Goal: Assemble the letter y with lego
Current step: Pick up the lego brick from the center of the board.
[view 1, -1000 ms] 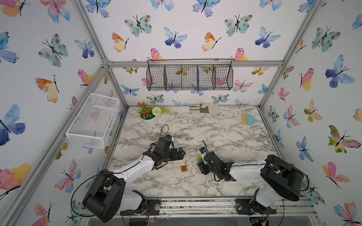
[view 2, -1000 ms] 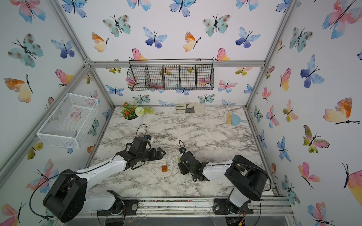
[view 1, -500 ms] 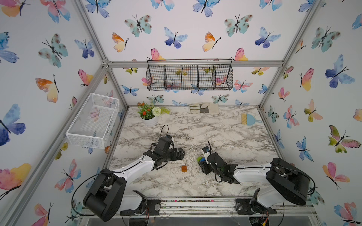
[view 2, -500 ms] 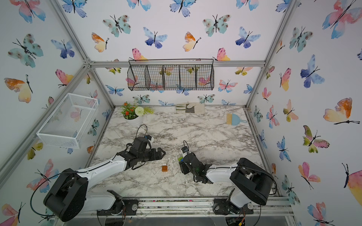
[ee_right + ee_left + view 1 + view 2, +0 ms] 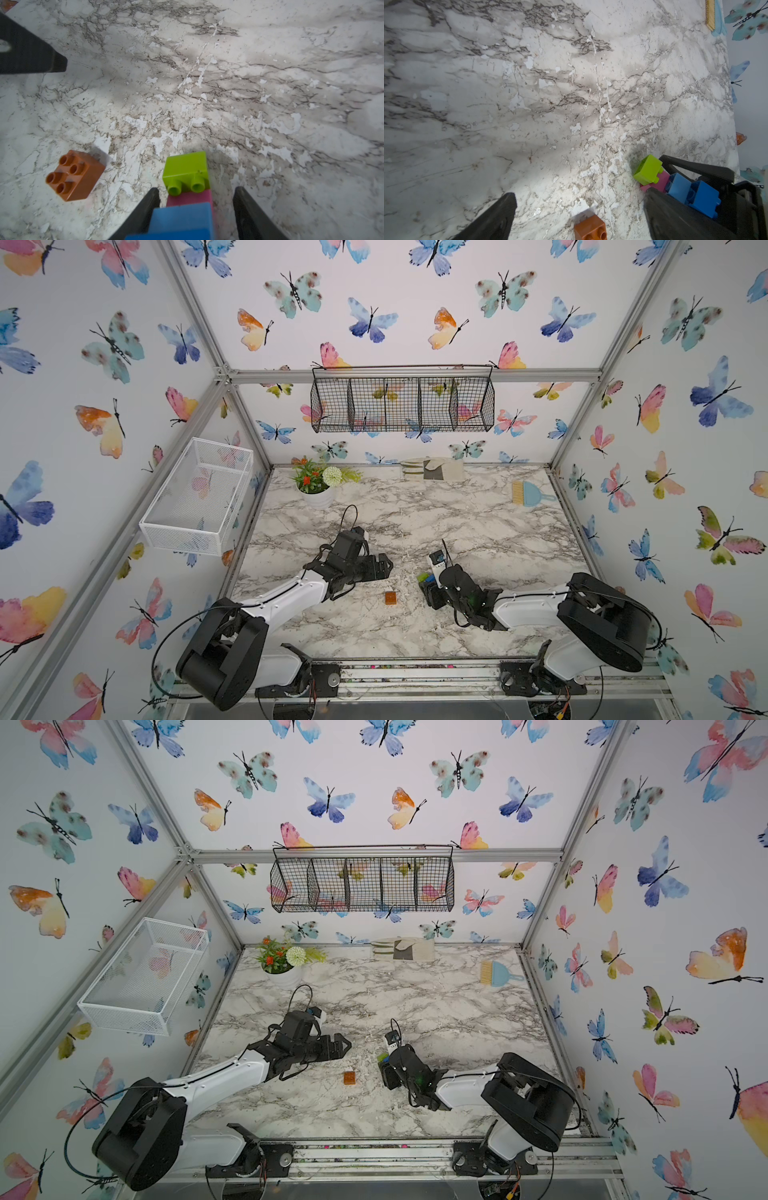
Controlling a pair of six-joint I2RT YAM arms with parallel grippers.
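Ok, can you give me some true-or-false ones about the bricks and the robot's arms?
1. The orange brick sits alone on the table, studs up. True.
2. The green brick is stuck to the orange brick. False: it joins the pink brick.
3. The left tool holds a blue brick. False: it is open and empty.
4. The right tool grips the joined bricks. True.

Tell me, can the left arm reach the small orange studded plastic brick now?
Probably yes: the left gripper is open close by the orange brick, which stands alone on the marble table, apart from the right gripper.
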